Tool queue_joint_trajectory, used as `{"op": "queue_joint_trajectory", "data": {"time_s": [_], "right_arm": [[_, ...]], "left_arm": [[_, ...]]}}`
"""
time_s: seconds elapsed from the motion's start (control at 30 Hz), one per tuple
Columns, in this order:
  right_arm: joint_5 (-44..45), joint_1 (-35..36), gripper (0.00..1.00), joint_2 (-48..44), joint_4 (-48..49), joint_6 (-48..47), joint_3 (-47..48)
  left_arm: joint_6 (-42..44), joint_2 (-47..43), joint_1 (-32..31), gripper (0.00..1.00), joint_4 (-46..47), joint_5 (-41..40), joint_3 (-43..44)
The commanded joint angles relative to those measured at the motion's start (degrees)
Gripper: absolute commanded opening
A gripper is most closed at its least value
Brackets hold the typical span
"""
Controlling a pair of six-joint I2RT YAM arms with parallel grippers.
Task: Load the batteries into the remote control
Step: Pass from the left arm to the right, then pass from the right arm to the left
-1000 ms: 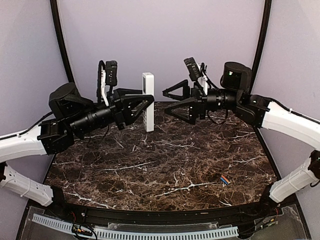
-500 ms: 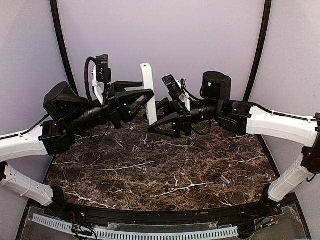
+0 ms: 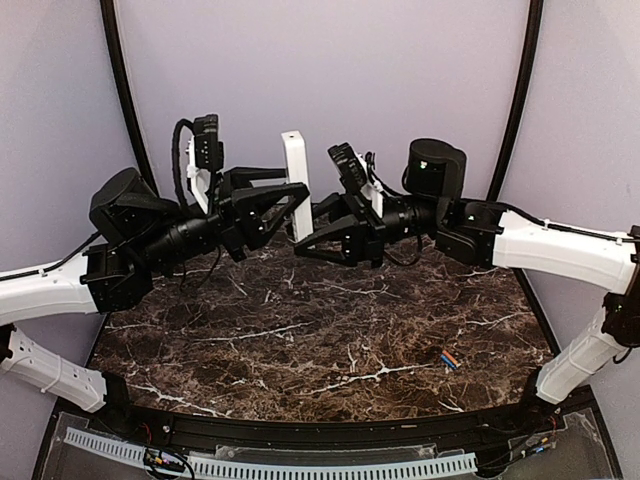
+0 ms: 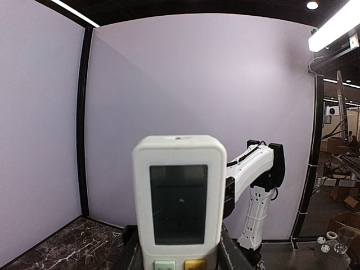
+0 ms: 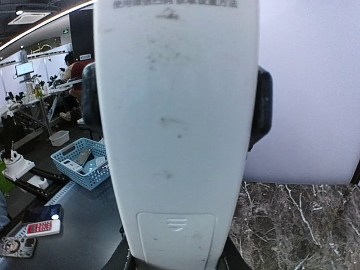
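1. Remote control upright above the table, far side, gripped by my left fingers.
2. My right fingers flank its lower end (contact: cannot tell).
3. Cover still on; I judge my left fingers letting go comes next; batteries lie near-right.

Both arms reach inward and meet high above the far half of the counter. The left arm slopes up to the right, its pincer clamped across the upright remote control. The right arm stretches leftward nearly level, its pincer facing the left one, pads pressed on the remote control's two edges
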Motion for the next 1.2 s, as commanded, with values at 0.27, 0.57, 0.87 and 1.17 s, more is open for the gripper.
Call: {"op": "queue_joint_trajectory", "data": {"time_s": [0.27,0.57,0.87,1.17], "right_arm": [[20.3,0.4,0.0,-6.0,-15.0,-11.6,1.5],[61.6,4.0,0.0,-10.6,-24.3,-29.1,-1.3],[65.7,5.8,0.0,-10.3,-16.6,-28.0,-2.1],[65.5,9.5,0.0,-7.1,-14.4,-27.3,-1.8]], "left_arm": [[1.8,-4.6,-0.2,0.69,-7.1,-7.4,-0.6],[-0.4,-10.3,-0.2,0.99,-23.5,-17.5,0.8],[-5.2,-1.7,-0.2,0.92,-24.1,-20.2,6.3],[-5.1,2.3,-0.2,0.83,-19.5,-26.5,8.5]]}}
